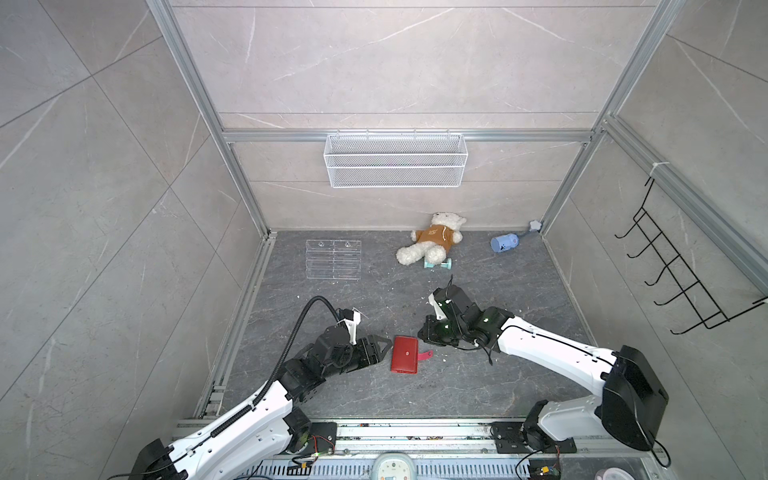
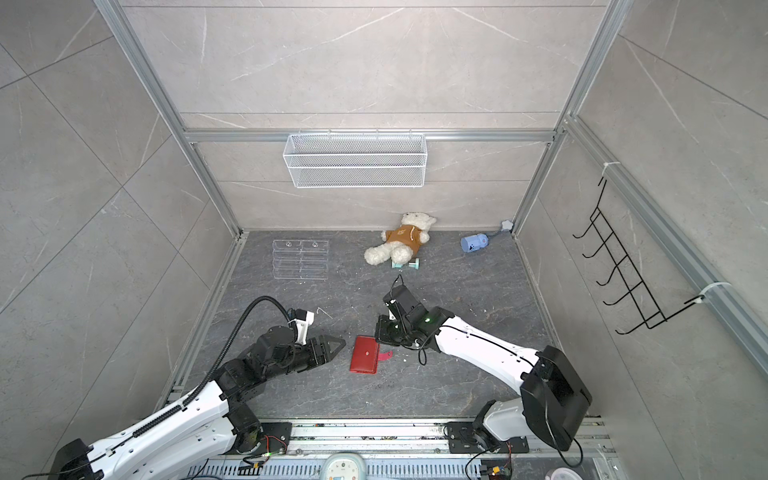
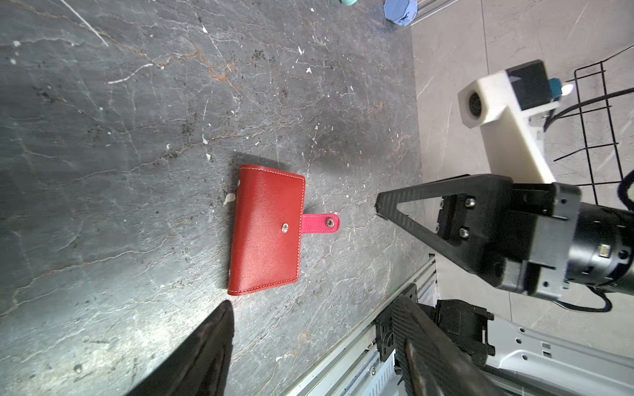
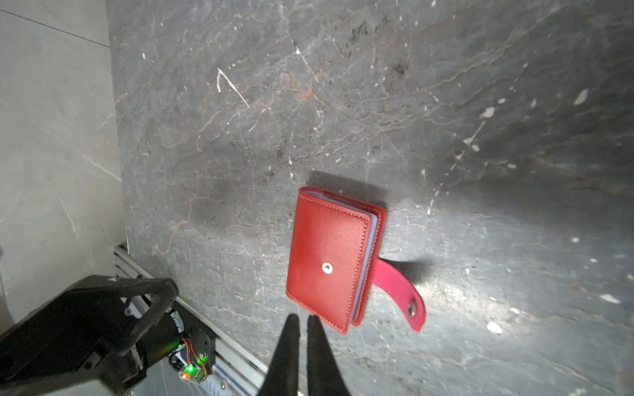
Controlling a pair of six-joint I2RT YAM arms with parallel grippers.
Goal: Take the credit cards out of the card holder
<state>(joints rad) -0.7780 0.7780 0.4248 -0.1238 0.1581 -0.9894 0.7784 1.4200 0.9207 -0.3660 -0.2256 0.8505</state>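
Your card holder [image 1: 405, 354] [image 2: 365, 354] lies flat on the dark marbled table [image 1: 478, 374]. It sits about midway from left to right, in the near half, with a gripper on either side of it.

It is a small red folding wallet with a grained, leather-like cover and pale stitching along the edge. You can see this best in the left wrist view [image 3: 266, 233]. A round metal snap stud sits on the top cover. Its long sides run near to far. The folded spine faces left and the opening edge faces right.

The snap tab [image 3: 320, 223] [image 4: 399, 295] is undone. It is a pinker red than the cover, sticks out to the right from the lower cover, and carries its own metal snap near the rounded end. In the right wrist view the covers [image 4: 327, 260] stand slightly apart at the opening edge, and a thin stack of pale blue-clear sleeves shows between them. The closed cover hides the credit cards.

Your left gripper [image 1: 386, 351] [image 3: 313, 301] is just left of the holder, with its fingers spread wide and nothing between them. Your right gripper [image 4: 302, 320] [image 3: 377, 205] is just to the far side of the tab. Its fingers are pressed almost together on nothing, and it is clear of both the tab and the cover.
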